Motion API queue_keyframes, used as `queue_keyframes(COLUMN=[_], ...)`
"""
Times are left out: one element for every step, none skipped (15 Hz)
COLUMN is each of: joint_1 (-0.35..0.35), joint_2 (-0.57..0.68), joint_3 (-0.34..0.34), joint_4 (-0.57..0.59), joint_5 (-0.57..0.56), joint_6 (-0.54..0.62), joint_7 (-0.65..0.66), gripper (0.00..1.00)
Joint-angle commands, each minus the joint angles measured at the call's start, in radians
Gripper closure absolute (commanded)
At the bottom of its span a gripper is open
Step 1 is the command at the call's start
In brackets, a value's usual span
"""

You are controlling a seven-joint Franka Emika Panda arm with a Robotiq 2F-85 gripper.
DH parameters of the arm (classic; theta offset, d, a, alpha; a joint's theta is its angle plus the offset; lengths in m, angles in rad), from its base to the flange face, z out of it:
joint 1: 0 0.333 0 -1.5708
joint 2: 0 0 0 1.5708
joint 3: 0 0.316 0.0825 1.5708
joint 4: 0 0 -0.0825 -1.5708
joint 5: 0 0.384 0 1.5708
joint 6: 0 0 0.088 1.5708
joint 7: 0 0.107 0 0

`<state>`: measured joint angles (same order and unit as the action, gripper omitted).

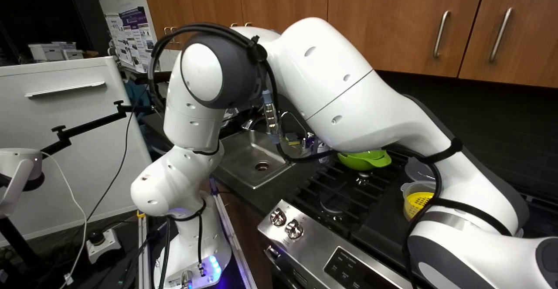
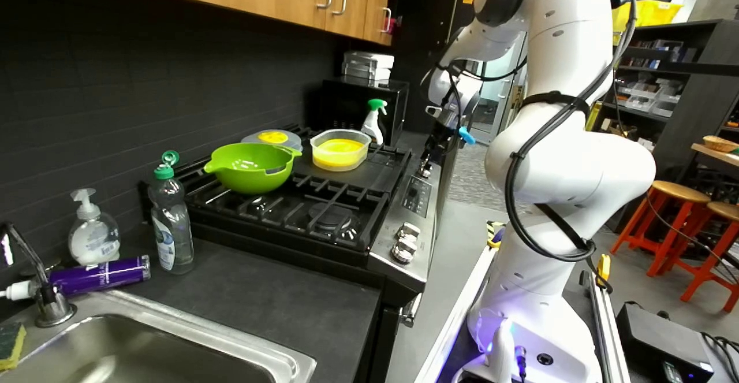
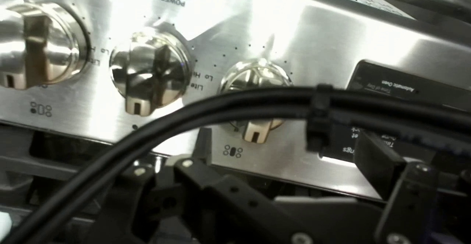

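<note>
A wide black-and-steel gas stove (image 2: 288,233) is taking centre stage, its brushed-steel control panel (image 3: 323,49) lining the front edge. Over the panel's cooktop-side edge, the black two-fingered gripper (image 3: 289,150) is hanging, jaws standing wide apart. Beside the glossy black display (image 3: 368,80), a shiny round metal knob (image 3: 257,78) is showing off-centre between them; centring squarely on it should be giving the surest hold.

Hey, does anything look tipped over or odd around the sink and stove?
Yes: the purple bottle lies on its side by the tap, while the green-capped bottle nearby stands upright. The green bowl sits on the stove, odd if it's plastic.
</note>
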<state>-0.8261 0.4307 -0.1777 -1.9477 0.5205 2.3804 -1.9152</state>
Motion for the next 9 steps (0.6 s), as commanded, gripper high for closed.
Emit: queue_keyframes(joint_1=[-0.035,-0.040,-0.049,-0.056,-0.061,-0.065,-0.069,-0.072,-0.074], joint_2=[0.060,0.072,0.081,0.091,0.097,0.103,0.105,0.101,0.094], joint_3=[0.024,0.027,0.032,0.036,0.039,0.042,0.045,0.046,0.046], joint_4=[0.078,0.090,0.101,0.113,0.121,0.129,0.133,0.132,0.128], joint_5=[0.012,0.005,0.002,0.000,-0.004,-0.006,-0.008,-0.011,-0.011], joint_6=[-0.019,-0.018,-0.025,-0.027,-0.030,-0.035,-0.037,-0.051,-0.056], joint_7=[-0.005,0.003,0.003,0.007,0.012,0.017,0.019,0.018,0.017], gripper=[0.00,0.08,0.26,0.32,0.39,0.48,0.55,0.62,0.69])
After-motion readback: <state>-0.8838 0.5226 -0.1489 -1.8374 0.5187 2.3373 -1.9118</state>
